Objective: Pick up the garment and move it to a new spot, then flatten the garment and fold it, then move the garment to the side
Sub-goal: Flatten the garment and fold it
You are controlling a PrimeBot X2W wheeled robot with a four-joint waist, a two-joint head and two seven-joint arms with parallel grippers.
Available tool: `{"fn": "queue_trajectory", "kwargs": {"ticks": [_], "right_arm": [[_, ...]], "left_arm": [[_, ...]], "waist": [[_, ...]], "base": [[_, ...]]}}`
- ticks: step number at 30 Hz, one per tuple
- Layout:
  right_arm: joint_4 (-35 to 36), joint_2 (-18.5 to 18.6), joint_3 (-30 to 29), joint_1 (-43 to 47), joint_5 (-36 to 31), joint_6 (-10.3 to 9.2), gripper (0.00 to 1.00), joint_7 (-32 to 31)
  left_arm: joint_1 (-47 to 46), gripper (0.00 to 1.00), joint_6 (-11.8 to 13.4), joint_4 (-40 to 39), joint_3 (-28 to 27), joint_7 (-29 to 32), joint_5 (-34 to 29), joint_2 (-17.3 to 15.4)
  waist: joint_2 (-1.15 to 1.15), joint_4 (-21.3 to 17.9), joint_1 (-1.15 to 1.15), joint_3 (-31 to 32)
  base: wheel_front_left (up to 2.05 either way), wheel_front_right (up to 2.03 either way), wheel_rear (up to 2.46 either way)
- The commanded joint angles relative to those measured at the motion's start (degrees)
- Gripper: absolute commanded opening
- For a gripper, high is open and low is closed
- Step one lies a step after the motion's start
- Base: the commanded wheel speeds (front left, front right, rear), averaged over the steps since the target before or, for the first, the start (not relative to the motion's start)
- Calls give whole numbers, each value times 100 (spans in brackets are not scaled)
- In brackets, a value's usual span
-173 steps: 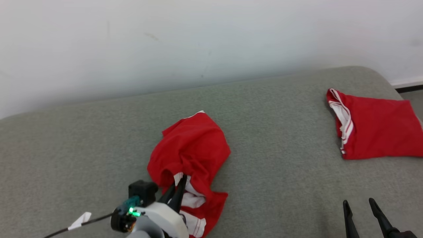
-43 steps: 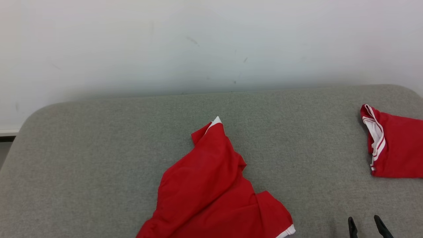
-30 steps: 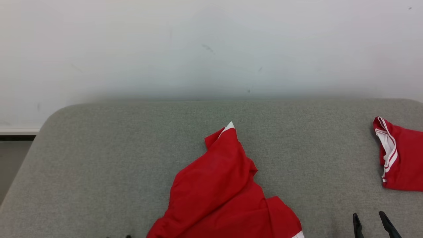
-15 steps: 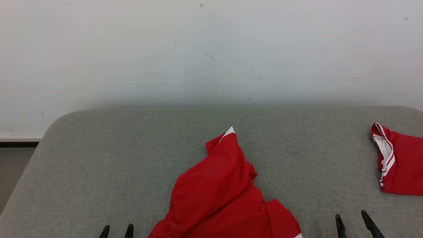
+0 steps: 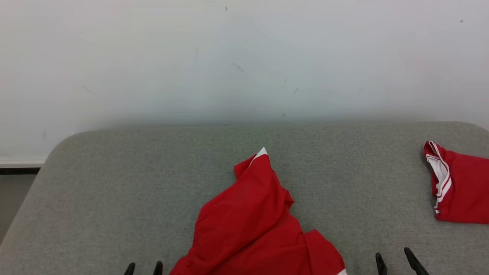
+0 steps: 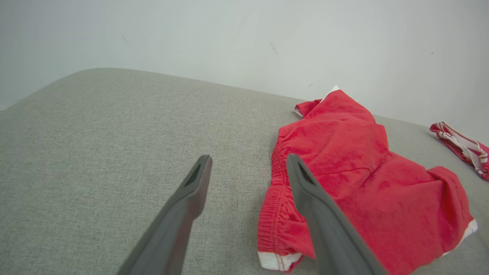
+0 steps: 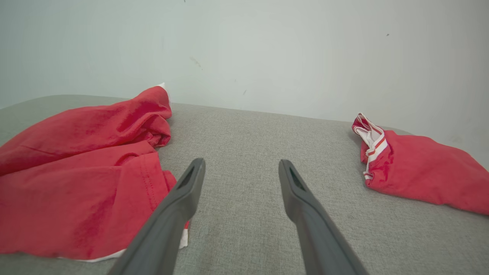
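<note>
A red garment with white trim (image 5: 252,221) (image 6: 355,172) (image 7: 80,164) lies crumpled on the grey cushion (image 5: 153,183), reaching down to the head view's bottom edge. My left gripper (image 5: 144,267) (image 6: 248,164) stands open just left of the garment's elastic waistband, nothing between its fingers. My right gripper (image 5: 393,258) (image 7: 240,166) is open too, over bare cushion to the right of the garment's hem, holding nothing.
A second red piece with white stripes (image 5: 458,187) (image 7: 412,168) (image 6: 464,147) lies folded at the far right of the cushion. A pale wall (image 5: 244,57) rises right behind the cushion. The cushion's left edge (image 5: 34,179) drops off to a floor.
Since 5.8 s ago my left gripper has let go of the garment, which now lies more spread out. The camera has shifted. Both grippers' fingertips are in view at the bottom.
</note>
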State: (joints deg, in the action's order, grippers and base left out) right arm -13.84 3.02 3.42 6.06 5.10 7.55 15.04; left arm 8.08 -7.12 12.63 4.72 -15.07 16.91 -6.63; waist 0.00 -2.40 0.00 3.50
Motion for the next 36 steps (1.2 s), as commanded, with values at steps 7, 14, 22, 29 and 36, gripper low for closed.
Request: {"fn": "queue_trajectory", "kwargs": {"ticks": [7, 14, 22, 29, 36], "right_arm": [[20, 29, 10, -17, 57, -14, 100, 16], [-85, 355, 473, -31, 346, -14, 100, 15], [-38, 958, 1398, -167, 966, -14, 100, -653], [-431, 1084, 1917, -506, 1096, -14, 100, -1121], [-933, 1055, 2102, -860, 1040, -14, 100, -1199]], "left_arm": [[98, 100, -39, 109, 270, -9, 22, -205], [231, 100, -31, 209, 804, -9, 434, -850], [93, 100, -32, 241, 1678, 383, 1151, -1555], [-288, 100, -33, 515, 2218, 413, 1499, -1675], [-691, 100, -32, 803, 2603, 283, 1680, -1741]], "waist": [[0, 29, 0, 1], [0, 54, 0, 8], [0, 149, 0, -103], [0, 216, 0, -246], [0, 283, 0, -377]], "base": [[0, 0, 0], [0, 0, 0], [0, 0, 0], [0, 0, 0], [0, 0, 0]]}}
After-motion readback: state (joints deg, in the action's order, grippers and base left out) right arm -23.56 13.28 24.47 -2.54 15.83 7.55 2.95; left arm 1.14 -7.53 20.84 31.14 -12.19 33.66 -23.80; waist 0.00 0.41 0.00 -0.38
